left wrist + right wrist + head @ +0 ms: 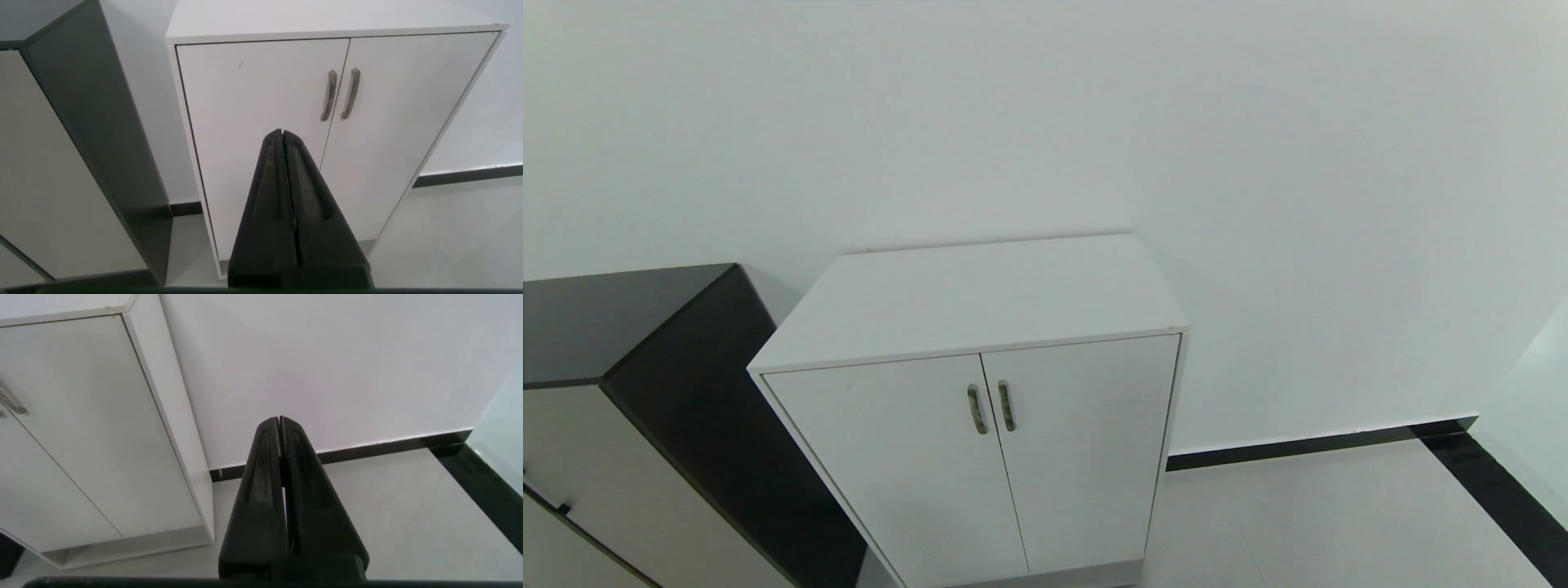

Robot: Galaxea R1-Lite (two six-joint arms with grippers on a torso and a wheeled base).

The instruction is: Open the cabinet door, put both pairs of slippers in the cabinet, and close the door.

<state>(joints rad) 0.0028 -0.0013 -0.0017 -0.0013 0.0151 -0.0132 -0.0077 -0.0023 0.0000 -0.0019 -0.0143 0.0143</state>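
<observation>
While its doors sat shut, the cabinet stood against the white wall, toward 6 o'clock in the head view, with two handles side by side at the seam. Just beside it at 8 o'clock, a dark unit. Pale floor at 4 o'clock, with black skirting along the wall foot. Both the left gripper and right gripper had fingers pressed together, holding nothing.
</observation>
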